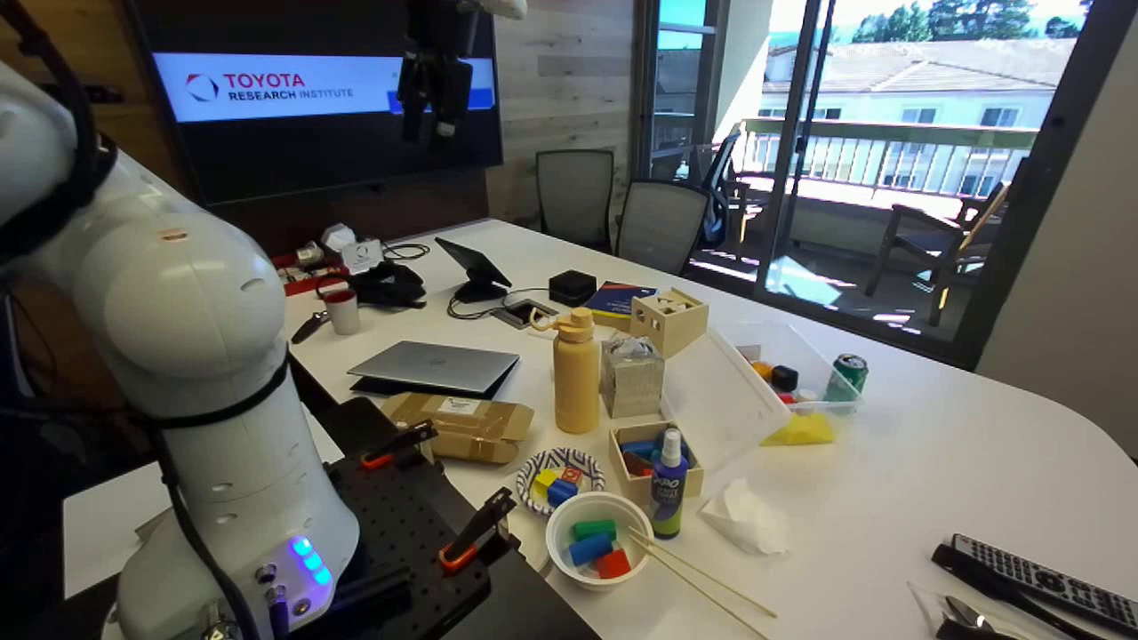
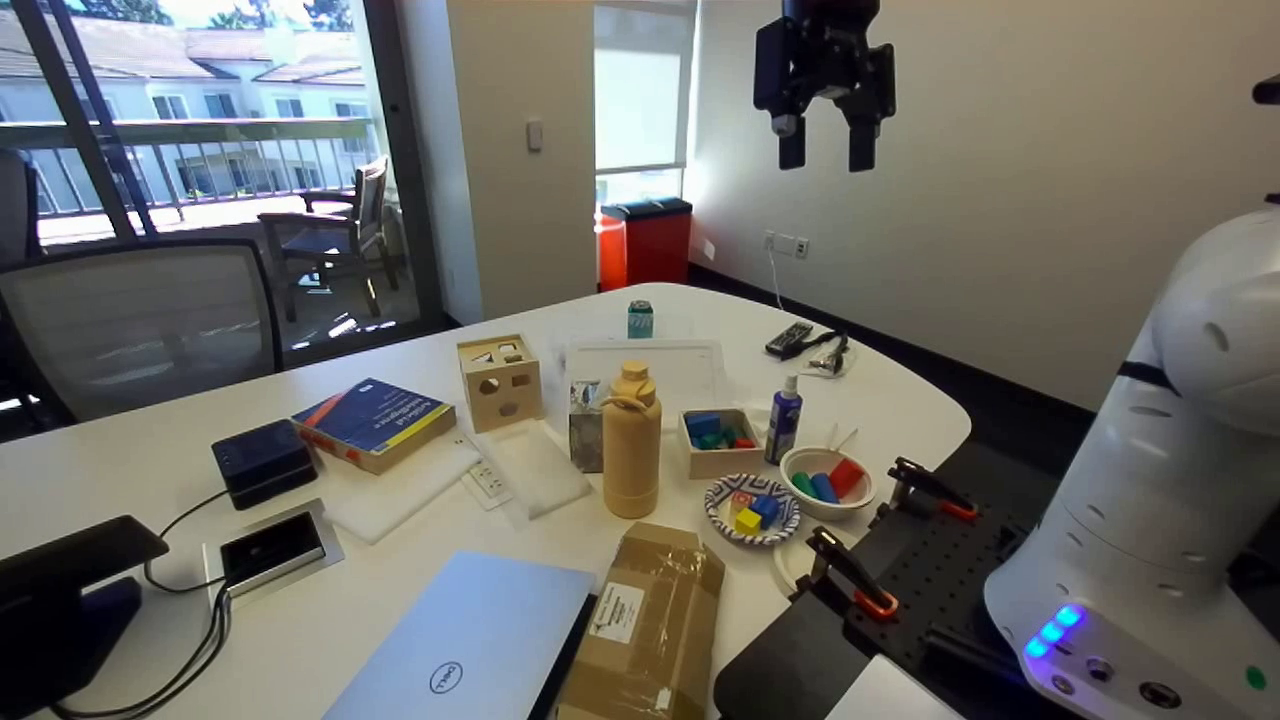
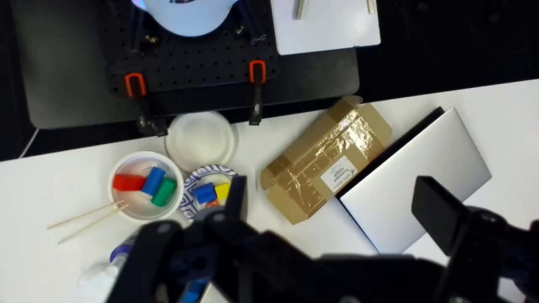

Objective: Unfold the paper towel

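One paper towel (image 1: pixel 745 518) is seen on the surface (image 1: pixel 898 480) beside one spray bottle (image 1: pixel 669 498). Three blocks (image 3: pixel 153 181) are held in one bowl (image 3: pixel 134 205), three cubes (image 3: pixel 204 192) in one plate (image 3: pixel 210 169). The tool (image 2: pixel 827 160) is spread.

We see strong daylight entering through the glass door (image 1: pixel 788 178) in both exterior views, the building (image 1: pixel 969 84) outside looking pale, almost washed out. The white table (image 1: pixel 942 453) reads bright, its shadows soft. In the wrist view we notice streaky glare on the taped cardboard box (image 3: pixel 326 162); the gripper (image 3: pixel 330 181) shows dark and blurred.
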Motion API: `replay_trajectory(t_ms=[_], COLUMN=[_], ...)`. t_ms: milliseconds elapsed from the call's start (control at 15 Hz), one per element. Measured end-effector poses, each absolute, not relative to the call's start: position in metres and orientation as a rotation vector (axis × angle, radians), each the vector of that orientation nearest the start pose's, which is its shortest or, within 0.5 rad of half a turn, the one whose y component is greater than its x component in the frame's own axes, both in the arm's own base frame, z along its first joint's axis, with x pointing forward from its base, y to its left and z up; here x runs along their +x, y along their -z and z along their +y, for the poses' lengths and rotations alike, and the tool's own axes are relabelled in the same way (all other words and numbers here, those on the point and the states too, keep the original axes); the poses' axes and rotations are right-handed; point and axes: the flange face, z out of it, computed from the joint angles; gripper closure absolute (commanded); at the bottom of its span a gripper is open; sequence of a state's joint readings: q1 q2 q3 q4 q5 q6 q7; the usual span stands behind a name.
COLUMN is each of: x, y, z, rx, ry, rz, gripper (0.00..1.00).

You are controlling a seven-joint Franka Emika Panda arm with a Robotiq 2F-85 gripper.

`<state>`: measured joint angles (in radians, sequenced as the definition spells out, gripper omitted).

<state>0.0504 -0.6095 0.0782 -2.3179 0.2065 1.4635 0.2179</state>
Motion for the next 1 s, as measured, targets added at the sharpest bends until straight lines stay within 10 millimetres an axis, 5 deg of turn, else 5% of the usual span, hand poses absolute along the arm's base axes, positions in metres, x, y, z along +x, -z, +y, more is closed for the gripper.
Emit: replay_trajectory(t_ms=[333, 533, 733, 1000], x=[0.366, 0.396, 0.426, 0.451], y=[-0.563, -0.554, -0.516, -0.438], z=[-0.062, -0.141, -0.209, -0.278], rx=[-2.948, -2.913, -2.913, -2.974], ry=[-0.29, -0.151, 0.003, 0.096], rz=[0.026, 0.04, 0.129, 0.285], gripper=[0.0, 0.0, 0.0, 0.0])
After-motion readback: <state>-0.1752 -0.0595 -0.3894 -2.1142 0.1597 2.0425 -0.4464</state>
